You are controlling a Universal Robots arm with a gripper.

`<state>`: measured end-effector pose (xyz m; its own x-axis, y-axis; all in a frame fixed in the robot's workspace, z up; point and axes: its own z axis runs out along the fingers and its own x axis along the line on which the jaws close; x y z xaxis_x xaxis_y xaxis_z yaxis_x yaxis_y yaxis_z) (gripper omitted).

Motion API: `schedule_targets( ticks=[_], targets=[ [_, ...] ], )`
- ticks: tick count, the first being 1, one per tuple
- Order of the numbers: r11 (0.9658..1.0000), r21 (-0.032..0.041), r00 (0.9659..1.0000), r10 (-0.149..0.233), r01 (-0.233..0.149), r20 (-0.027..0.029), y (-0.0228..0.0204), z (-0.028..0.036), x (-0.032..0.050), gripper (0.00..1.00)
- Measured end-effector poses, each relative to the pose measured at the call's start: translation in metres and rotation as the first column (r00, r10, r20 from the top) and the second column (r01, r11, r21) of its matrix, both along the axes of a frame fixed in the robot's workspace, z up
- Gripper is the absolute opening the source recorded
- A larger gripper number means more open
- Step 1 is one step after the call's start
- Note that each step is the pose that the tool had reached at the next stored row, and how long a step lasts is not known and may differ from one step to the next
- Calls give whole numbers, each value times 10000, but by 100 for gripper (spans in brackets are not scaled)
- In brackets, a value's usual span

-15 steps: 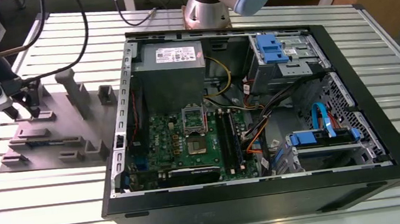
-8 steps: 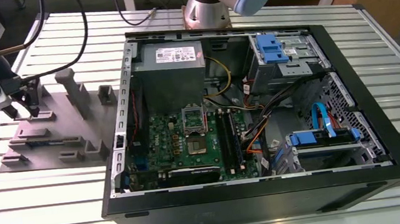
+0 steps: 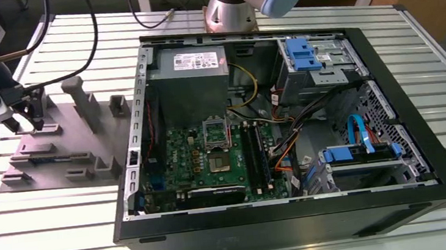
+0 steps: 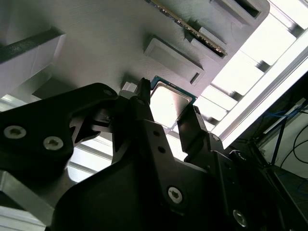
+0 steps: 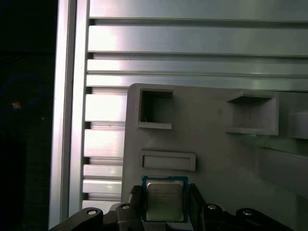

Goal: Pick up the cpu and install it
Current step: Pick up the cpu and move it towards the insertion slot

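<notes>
Gleaming silvery square cpu [image 5: 164,200], teal-edged

Silvery cpu [image 5: 164,200], grey fixture [image 5: 216,149].

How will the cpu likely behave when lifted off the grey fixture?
The cpu looks like a thin flat plate with a metal top, so probably stiff and light. That shiny top and thin edges may be slippery to pinch. Held flat between the gripper's fingers, it should not roll or tip.
</notes>
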<state>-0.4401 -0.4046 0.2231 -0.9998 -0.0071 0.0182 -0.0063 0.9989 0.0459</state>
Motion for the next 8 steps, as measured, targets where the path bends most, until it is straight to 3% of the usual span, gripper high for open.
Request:
schedule_targets(
  ticks=[8],
  targets=[
    [10000,0,10000,0,0,1,0,59,0,47]
  ],
)
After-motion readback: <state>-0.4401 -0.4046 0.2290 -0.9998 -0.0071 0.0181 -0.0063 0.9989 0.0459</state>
